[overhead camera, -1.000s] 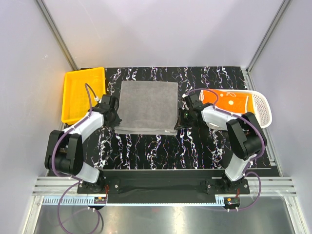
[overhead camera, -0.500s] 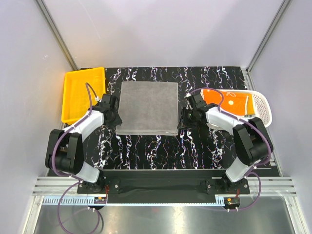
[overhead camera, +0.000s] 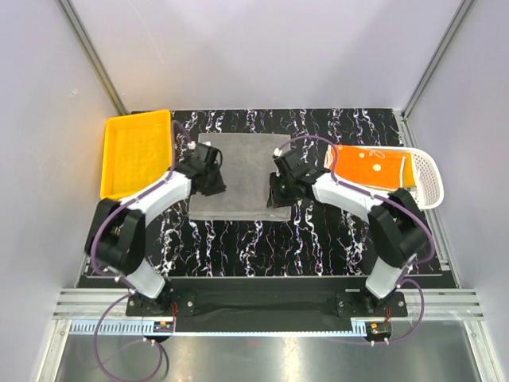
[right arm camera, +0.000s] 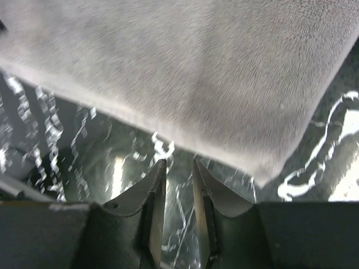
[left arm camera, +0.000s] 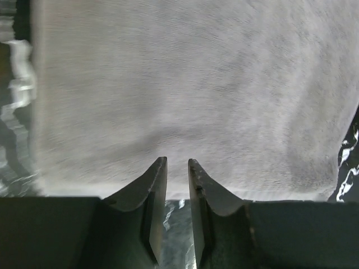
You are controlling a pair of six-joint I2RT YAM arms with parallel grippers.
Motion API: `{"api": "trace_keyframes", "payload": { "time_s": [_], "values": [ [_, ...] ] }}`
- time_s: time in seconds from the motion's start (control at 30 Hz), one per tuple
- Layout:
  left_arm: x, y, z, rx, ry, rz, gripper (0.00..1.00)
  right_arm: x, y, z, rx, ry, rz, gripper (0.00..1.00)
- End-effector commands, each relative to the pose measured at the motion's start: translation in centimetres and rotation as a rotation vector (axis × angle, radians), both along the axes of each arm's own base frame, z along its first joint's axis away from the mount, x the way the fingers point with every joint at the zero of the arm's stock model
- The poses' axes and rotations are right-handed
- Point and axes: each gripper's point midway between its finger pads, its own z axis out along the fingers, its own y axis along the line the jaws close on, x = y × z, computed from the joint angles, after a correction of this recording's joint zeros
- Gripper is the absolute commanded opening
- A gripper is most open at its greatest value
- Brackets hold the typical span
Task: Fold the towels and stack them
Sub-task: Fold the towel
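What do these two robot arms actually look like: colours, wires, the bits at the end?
The left arm and right arm match: smooth white shell sections between bulky black joints. A thin purple cable loops along each one. The left gripper and right gripper each end in two dark, curved, fin-shaped fingers. No readable markings show.

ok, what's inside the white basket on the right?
An orange towel with pale markings lies in the white basket. Anything beneath the towel is mostly covered, but a yellowish edge of cloth shows.
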Motion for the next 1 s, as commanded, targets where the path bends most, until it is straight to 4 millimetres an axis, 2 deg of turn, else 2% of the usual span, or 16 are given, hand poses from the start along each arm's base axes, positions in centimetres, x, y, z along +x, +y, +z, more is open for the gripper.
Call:
{"api": "trace_keyframes", "payload": {
  "time_s": [0.0, 0.07, 0.1, 0.13, 0.2, 0.3, 0.4, 0.5, 0.53, 0.63, 0.73, 0.8, 0.87, 0.9, 0.97],
  "values": [
    [1.6, -3.4, -1.1, -0.058, -0.025, -0.045, 0.26, 2.4, 0.3, -1.5, -0.023, -0.03, -0.069, 0.31],
    [1.1, -4.1, -2.7, -0.046, 0.008, -0.056, 0.25, 2.3, 0.3, -3.6, -0.048, 0.003, -0.065, 0.31],
    [0.5, -4.1, -4.3, -0.036, 0.047, -0.064, 0.23, 2.1, 0.4, -4.4, -0.056, 0.019, -0.049, 0.3],
    [0.1, -4.1, -4.9, -0.034, 0.06, -0.064, 0.23, 1.3, 0.2, -5.7, -0.069, 0.054, -0.041, 0.29],
    [-0.7, -4.1, -5.5, -0.028, 0.066, -0.071, 0.23, 0.9, -0.1, -6.4, -0.065, 0.066, -0.05, 0.29],
    [-2.2, -3.0, -6.5, 0.007, 0.096, -0.07, 0.22, 0.0, -0.9, -6.8, -0.086, 0.074, -0.047, 0.31],
    [-2.7, -2.3, -6.1, 0.032, 0.093, -0.072, 0.21, 0.0, -1.7, -6.0, -0.112, 0.054, -0.054, 0.32],
    [-2.7, -2.1, -5.3, 0.037, 0.081, -0.08, 0.2, 0.2, -1.7, -3.9, -0.094, 0.022, -0.059, 0.33],
    [-2.9, -2.5, -5.1, 0.03, 0.085, -0.102, 0.2, 0.5, -1.6, -2.5, -0.078, -0.006, -0.062, 0.34],
    [-2.7, -3.0, -4.0, 0.018, 0.08, -0.136, 0.17, 0.6, -1.9, -0.5, -0.076, -0.037, -0.063, 0.35],
    [-2.0, -4.6, -1.7, -0.025, 0.022, -0.165, 0.2, 1.1, -1.6, 0.8, -0.05, -0.069, -0.074, 0.39],
    [-1.1, -6.3, -0.7, -0.071, -0.018, -0.191, 0.22, 1.5, -1.2, 0.6, -0.052, -0.066, -0.074, 0.4],
    [-1.1, -7.9, -0.9, -0.092, -0.011, -0.223, 0.23, 2.1, -0.8, -0.3, -0.057, -0.059, -0.074, 0.39],
    [-0.5, -8.9, -0.2, -0.112, -0.041, -0.234, 0.23, 2.3, -0.6, -1.3, -0.07, -0.046, -0.071, 0.4],
    [-0.4, -10.5, -1.3, -0.125, -0.036, -0.254, 0.24, 3.1, -0.9, -2.5, -0.107, -0.053, -0.09, 0.41]
  ]
}}
